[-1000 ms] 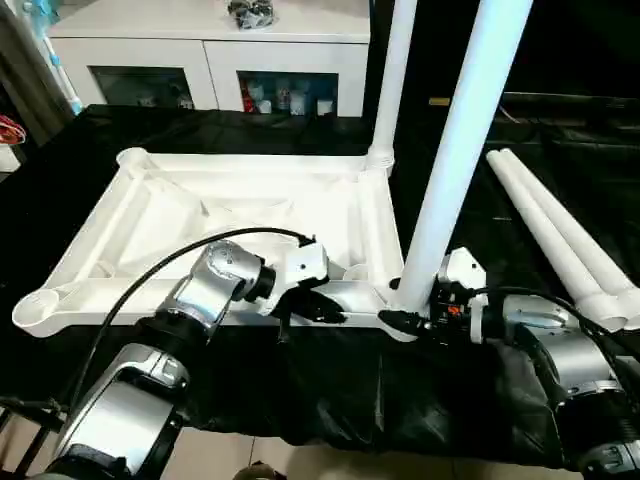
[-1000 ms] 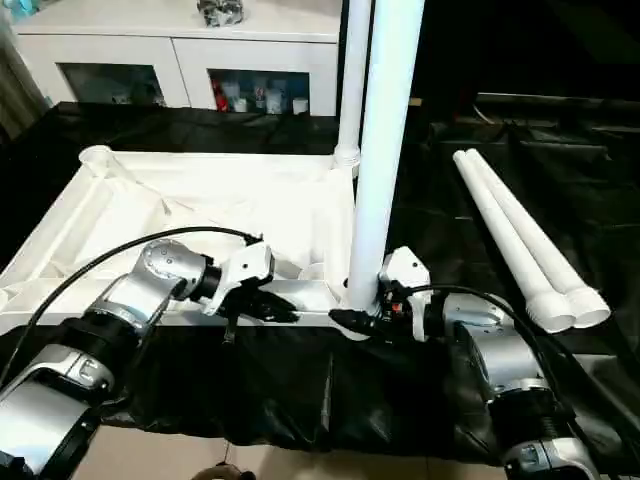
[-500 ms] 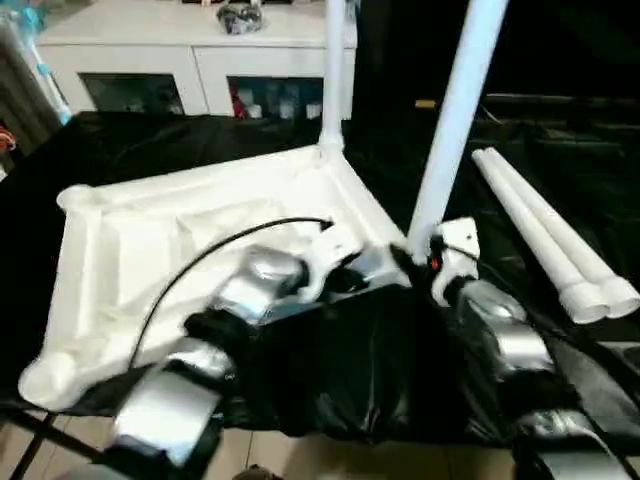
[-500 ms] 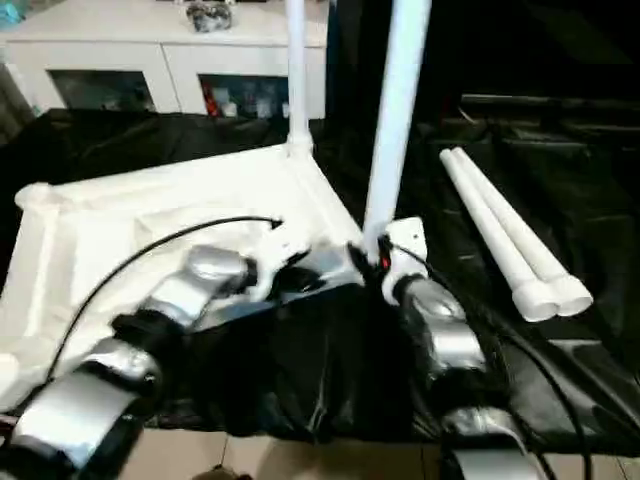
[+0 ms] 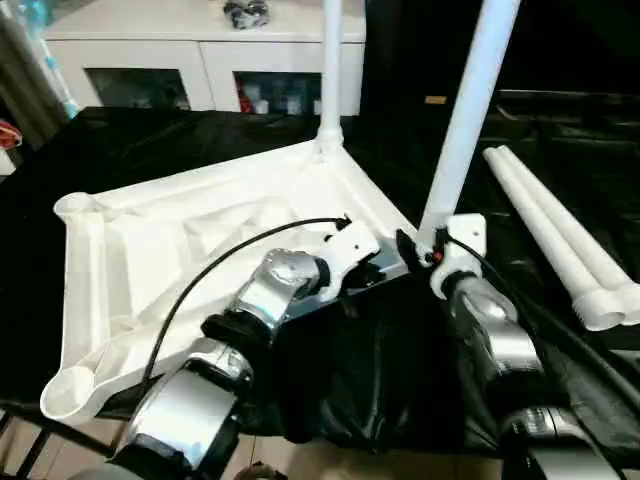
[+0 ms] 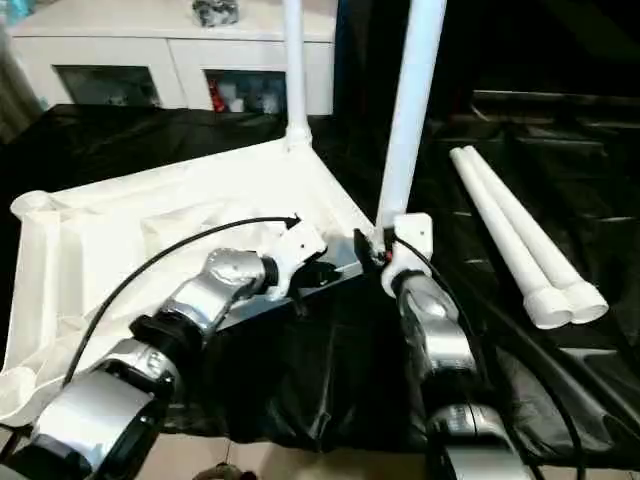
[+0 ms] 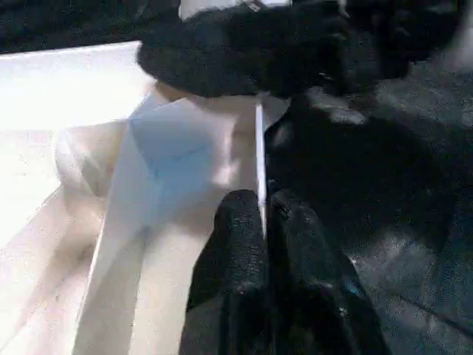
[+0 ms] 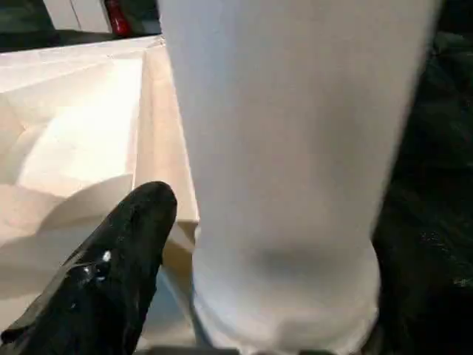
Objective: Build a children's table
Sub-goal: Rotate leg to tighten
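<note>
Tabletop (image 5: 200,240) lying upside down on black cloth (image 5: 150,140), two legs standing at 12–1 o'clock. Left gripper (image 7: 260,222) pinching its rim; right gripper (image 5: 418,258) sitting spread around near leg (image 5: 462,130).

White cabinet with glass doors (image 5: 205,60) at rear, small bottles behind glass, dark object (image 5: 245,12), possibly crumpled, on top. Glossy black plastic sheet (image 5: 180,140) spread as work-surface cover.

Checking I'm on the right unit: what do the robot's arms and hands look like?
Both arms are silver metal with black joint bands. Each wrist carries a white block; a red mark shows on the right one. A black cable loops over the left arm. The left hand and right hand have black fingers.
</note>
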Available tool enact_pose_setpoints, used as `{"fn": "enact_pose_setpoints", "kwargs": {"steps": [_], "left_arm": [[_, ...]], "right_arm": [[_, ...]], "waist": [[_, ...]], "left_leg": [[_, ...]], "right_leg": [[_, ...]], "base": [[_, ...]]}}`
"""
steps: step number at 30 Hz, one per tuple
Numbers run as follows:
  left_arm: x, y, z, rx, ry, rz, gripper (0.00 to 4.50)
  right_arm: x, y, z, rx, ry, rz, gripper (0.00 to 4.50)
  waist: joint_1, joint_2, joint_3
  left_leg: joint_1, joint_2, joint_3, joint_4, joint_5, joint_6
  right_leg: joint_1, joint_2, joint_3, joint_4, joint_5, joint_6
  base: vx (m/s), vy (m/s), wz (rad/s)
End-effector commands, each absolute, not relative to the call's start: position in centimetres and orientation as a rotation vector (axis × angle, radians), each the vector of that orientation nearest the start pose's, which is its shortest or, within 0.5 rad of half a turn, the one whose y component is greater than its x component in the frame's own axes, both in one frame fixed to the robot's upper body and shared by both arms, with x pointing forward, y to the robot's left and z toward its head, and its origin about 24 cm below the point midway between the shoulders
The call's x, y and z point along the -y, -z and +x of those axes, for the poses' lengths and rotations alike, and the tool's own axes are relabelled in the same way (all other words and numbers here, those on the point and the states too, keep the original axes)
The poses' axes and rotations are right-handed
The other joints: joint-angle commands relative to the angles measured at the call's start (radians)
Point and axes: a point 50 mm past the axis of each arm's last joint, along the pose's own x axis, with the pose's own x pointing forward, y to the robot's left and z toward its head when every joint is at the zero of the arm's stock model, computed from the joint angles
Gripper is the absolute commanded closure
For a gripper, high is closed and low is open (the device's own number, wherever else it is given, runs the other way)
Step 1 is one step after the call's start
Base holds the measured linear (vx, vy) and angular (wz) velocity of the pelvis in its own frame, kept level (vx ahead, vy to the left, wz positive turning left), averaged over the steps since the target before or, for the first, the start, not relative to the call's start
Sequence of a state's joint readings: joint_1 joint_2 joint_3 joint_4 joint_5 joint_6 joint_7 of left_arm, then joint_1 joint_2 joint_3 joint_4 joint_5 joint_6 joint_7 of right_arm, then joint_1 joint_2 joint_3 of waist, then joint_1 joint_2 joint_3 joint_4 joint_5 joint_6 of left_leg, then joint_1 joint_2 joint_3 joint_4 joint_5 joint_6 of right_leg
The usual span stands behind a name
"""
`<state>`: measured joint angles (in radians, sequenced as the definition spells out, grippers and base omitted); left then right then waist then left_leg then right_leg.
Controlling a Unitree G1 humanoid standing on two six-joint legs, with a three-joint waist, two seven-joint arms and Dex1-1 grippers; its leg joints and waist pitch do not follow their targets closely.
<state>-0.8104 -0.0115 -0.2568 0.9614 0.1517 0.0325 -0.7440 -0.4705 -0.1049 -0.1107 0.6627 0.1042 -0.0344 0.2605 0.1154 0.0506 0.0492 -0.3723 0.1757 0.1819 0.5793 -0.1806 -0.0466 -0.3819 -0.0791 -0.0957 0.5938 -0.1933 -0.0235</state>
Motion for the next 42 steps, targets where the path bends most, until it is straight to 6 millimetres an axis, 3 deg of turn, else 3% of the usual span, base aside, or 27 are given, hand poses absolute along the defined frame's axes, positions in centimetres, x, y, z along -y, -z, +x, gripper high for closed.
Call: {"fn": "enact_pose_setpoints", "kwargs": {"steps": [1,2,5,6,7,10,12,13,14,15,16,19,22,23,24,25,26,28,32,33,34,35,37,39,41,42], "left_arm": [[-2.0,-4.9,34.2,-0.325,1.116,0.376,3.8],[-2.2,-4.9,34.3,-0.324,1.098,0.373,3.56],[-2.4,-4.8,34.4,-0.326,1.09,0.376,3.48],[-2.5,-4.7,34.4,-0.323,1.081,0.38,3.41],[-2.6,-4.7,34.5,-0.317,1.073,0.386,3.41],[-3.7,-5.4,35.4,-0.271,0.971,0.361,3.05],[-5.7,-6.2,36.4,-0.236,0.853,0.348,3.01],[-6.6,-6.5,36.7,-0.229,0.823,0.351,3.01],[-6.6,-6.5,36.7,-0.229,0.823,0.351,3.01],[-8.5,-7.2,37.2,-0.211,0.761,0.345,3.01],[-8.5,-7.2,37.2,-0.211,0.761,0.345,3.01],[-13.2,-8.9,37.7,-0.178,0.617,0.332,3.01],[-16.5,-10.2,37.3,-0.161,0.533,0.327,3.01],[-16.5,-10.2,37.3,-0.161,0.533,0.327,3.01],[-18.3,-10.9,36.9,-0.153,0.489,0.336,3.01],[-18.3,-10.9,36.9,-0.153,0.489,0.336,3.01],[-19.7,-11.6,36.5,-0.147,0.449,0.342,3.01],[-21.1,-11.9,36.2,-0.158,0.388,0.343,3.01],[-23.8,-11.7,35.7,-0.212,0.252,0.374,3.01],[-24.6,-11.5,35.5,-0.238,0.214,0.379,3.01],[-25.7,-11.2,35.3,-0.271,0.161,0.409,3.01],[-26.6,-10.9,35.0,-0.303,0.111,0.435,2.99],[-27.4,-10.6,34.5,-0.337,0.083,0.452,3.18],[-27.8,-10.1,34.2,-0.376,0.077,0.461,3.37],[-28.8,-9.3,33.7,-0.451,0.036,0.521,3.64],[-28.9,-9.3,33.6,-0.459,0.029,0.529,3.64]], "right_arm": [[15.6,-3.7,33.2,-0.115,-0.245,0.063,0.61],[16.3,-4.0,32.5,-0.09,-0.246,0.041,0.61],[17.1,-4.2,31.8,-0.069,-0.244,0.005,0.61],[17.5,-4.3,31.5,-0.063,-0.24,-0.002,0.61],[17.9,-4.5,31.2,-0.057,-0.238,-0.005,0.61],[18.7,-5.0,30.4,-0.042,-0.257,-0.018,0.61],[19.6,-5.8,29.5,-0.021,-0.279,-0.05,0.61],[19.8,-6.0,29.2,-0.015,-0.291,-0.054,0.61],[19.8,-6.0,29.2,-0.015,-0.291,-0.054,0.61],[20.1,-6.5,28.2,-0.024,-0.355,-0.045,0.61],[20.1,-6.5,28.2,-0.024,-0.355,-0.045,0.61],[19.9,-6.2,25.6,-0.119,-0.58,-0.088,0.61],[19.7,-5.8,24.4,-0.182,-0.663,-0.07,0.61],[19.7,-5.8,24.4,-0.182,-0.663,-0.07,0.61],[19.0,-5.5,24.5,-0.187,-0.658,-0.077,0.61],[19.0,-5.5,24.5,-0.187,-0.658,-0.077,0.61],[18.2,-5.2,24.9,-0.189,-0.648,-0.078,0.61],[17.4,-5.0,25.5,-0.207,-0.614,-0.064,0.61],[15.9,-4.8,26.4,-0.228,-0.582,-0.029,0.61],[15.7,-4.6,26.7,-0.247,-0.556,-0.015,0.61],[15.2,-4.5,27.1,-0.253,-0.54,0.011,0.61],[14.7,-4.4,27.5,-0.258,-0.532,0.037,0.88],[14.1,-4.2,28.0,-0.267,-0.532,0.049,0.95],[13.5,-4.0,28.3,-0.279,-0.536,0.049,1.15],[12.7,-3.5,29.1,-0.323,-0.536,0.027,1.39],[12.6,-3.5,29.1,-0.33,-0.534,0.022,1.39]], "waist": [[-0.004,-0.007,-0.066],[-0.004,-0.01,-0.068],[-0.001,-0.012,-0.068],[-0.001,-0.023,-0.068],[0.0,-0.017,-0.067],[0.001,-0.031,-0.063],[0.005,-0.036,-0.058],[0.004,-0.033,-0.059],[0.003,-0.035,-0.057],[-0.001,-0.04,-0.056],[0.004,-0.034,-0.057],[0.004,-0.04,-0.06],[0.005,-0.033,-0.063],[0.007,-0.031,-0.063],[0.01,-0.026,-0.064],[0.01,-0.027,-0.065],[0.012,-0.023,-0.067],[0.011,-0.024,-0.062],[0.015,-0.021,-0.054],[0.017,-0.014,-0.052],[0.017,-0.014,-0.053],[0.015,-0.014,-0.055],[0.017,-0.021,-0.056],[0.017,-0.015,-0.059],[0.02,-0.024,-0.061],[0.021,-0.018,-0.064]], "left_leg": [[0.007,0.063,-0.027,-0.065,-0.163,0.092],[0.008,0.063,-0.027,-0.062,-0.152,0.099],[0.005,0.062,-0.027,-0.058,-0.12,0.122],[0.007,0.063,-0.025,-0.058,-0.117,0.126],[0.006,0.061,-0.026,-0.058,-0.119,0.131],[0.006,0.061,-0.024,-0.06,-0.145,0.134],[0.004,0.06,-0.025,-0.063,-0.16,0.127],[0.004,0.06,-0.027,-0.064,-0.161,0.121],[0.002,0.059,-0.028,-0.066,-0.165,0.12],[-0.003,0.058,-0.03,-0.067,-0.163,0.114],[0.001,0.061,-0.032,-0.067,-0.168,0.114],[0.003,0.065,-0.032,-0.063,-0.142,0.126],[0.002,0.066,-0.031,-0.058,-0.106,0.146],[0.004,0.066,-0.029,-0.055,-0.094,0.149],[0.006,0.066,-0.03,-0.055,-0.093,0.142],[0.002,0.068,-0.03,-0.054,-0.079,0.139],[0.0,0.069,-0.032,-0.052,-0.068,0.133],[-0.002,0.065,-0.031,-0.053,-0.081,0.123],[0.004,0.063,-0.031,-0.061,-0.185,0.062],[0.009,0.063,-0.031,-0.063,-0.214,0.042],[0.008,0.063,-0.034,-0.067,-0.224,0.025],[0.009,0.062,-0.035,-0.067,-0.23,0.014],[0.01,0.065,-0.034,-0.069,-0.225,0.005],[0.009,0.063,-0.034,-0.067,-0.212,0.001],[0.009,0.062,-0.032,-0.065,-0.183,0.004],[0.006,0.06,-0.034,-0.065,-0.165,0.005]], "right_leg": [[0.052,-0.095,0.059,-0.068,-0.089,-0.214],[0.051,-0.095,0.059,-0.069,-0.083,-0.209],[0.052,-0.094,0.059,-0.065,-0.049,-0.209],[0.051,-0.093,0.059,-0.064,-0.045,-0.21],[0.052,-0.093,0.058,-0.064,-0.056,-0.209],[0.05,-0.095,0.057,-0.073,-0.12,-0.196],[0.05,-0.095,0.057,-0.078,-0.186,-0.173],[0.051,-0.095,0.056,-0.078,-0.208,-0.16],[0.051,-0.094,0.055,-0.08,-0.22,-0.155],[0.052,-0.093,0.053,-0.08,-0.235,-0.143],[0.052,-0.094,0.054,-0.082,-0.243,-0.135],[0.048,-0.091,0.056,-0.07,-0.163,-0.161],[0.046,-0.091,0.055,-0.055,-0.071,-0.196],[0.041,-0.089,0.056,-0.056,-0.062,-0.207],[0.038,-0.089,0.055,-0.053,-0.06,-0.212],[0.037,-0.089,0.055,-0.05,-0.044,-0.221],[0.036,-0.089,0.056,-0.043,-0.023,-0.227],[0.03,-0.084,0.055,-0.042,-0.039,-0.23],[0.028,-0.088,0.06,-0.058,-0.193,-0.19],[0.023,-0.087,0.062,-0.065,-0.237,-0.171],[0.025,-0.086,0.063,-0.063,-0.244,-0.161],[0.023,-0.085,0.063,-0.062,-0.236,-0.155],[0.023,-0.088,0.065,-0.06,-0.224,-0.15],[0.022,-0.086,0.065,-0.055,-0.2,-0.155],[0.023,-0.084,0.065,-0.05,-0.143,-0.161],[0.026,-0.084,0.065,-0.044,-0.121,-0.167]], "base": [[0.0,0.0,0.0],[0.0,0.0,0.0],[0.0,0.0,0.0],[0.0,0.0,0.0],[0.0,0.0,0.0],[0.0,0.0,0.0],[0.0,0.0,0.0],[0.0,0.0,0.0],[0.0,0.0,0.0],[0.0,0.0,0.0],[0.0,0.0,0.0],[0.0,0.0,0.0],[0.0,0.0,0.0],[0.0,0.0,0.0],[0.0,0.0,0.0],[0.0,0.0,0.0],[0.0,0.0,0.0],[0.0,0.0,0.0],[0.0,0.0,0.0],[0.0,0.0,0.0],[0.0,0.0,0.0],[0.0,0.0,0.0],[0.0,0.0,0.0],[0.0,0.0,0.0],[0.0,0.0,0.0],[0.0,0.0,0.0]]}}
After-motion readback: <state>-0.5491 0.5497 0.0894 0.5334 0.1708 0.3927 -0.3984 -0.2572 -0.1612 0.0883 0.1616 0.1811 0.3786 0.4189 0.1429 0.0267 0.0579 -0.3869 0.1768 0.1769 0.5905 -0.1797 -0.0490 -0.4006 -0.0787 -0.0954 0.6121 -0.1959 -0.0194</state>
